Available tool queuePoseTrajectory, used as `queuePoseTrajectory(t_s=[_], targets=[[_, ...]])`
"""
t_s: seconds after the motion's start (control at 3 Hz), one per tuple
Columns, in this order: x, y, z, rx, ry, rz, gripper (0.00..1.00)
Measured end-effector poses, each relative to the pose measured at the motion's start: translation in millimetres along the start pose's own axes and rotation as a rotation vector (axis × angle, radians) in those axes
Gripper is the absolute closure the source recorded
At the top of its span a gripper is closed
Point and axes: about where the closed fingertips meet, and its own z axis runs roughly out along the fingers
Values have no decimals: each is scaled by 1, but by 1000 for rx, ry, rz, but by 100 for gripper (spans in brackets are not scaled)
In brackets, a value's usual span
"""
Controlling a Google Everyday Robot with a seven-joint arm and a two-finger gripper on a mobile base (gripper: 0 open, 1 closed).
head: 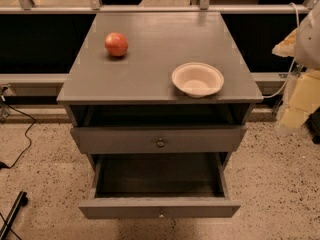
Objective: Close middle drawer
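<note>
The middle drawer (159, 207) is a wide, shallow grey box pulled far out of the grey cabinet (155, 59). Its dark inside is in view and looks empty. Its low front panel has a tiny pale knob (161, 214) at the centre. Above it, the taller-fronted drawer (159, 139) with a brass knob (160, 143) stands out a little. My arm shows at the right edge of the view, pale and yellowish. My gripper (292, 118) hangs to the right of the cabinet, apart from both drawers.
A red apple (116, 44) and a white bowl (197, 79) sit on the cabinet top. Black cables (20, 139) lie on the speckled floor at the left. A railing and a dark wall run behind the cabinet.
</note>
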Motion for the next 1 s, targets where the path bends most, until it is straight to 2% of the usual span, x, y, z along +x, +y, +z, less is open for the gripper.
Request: queuePoseTrajectory(t_s=[0.33, 0.67, 1.0], targets=[[0, 0, 0, 0, 0, 0, 0], [4, 6, 11, 5, -45, 10, 0], [9, 42, 50, -12, -187, -5, 0]])
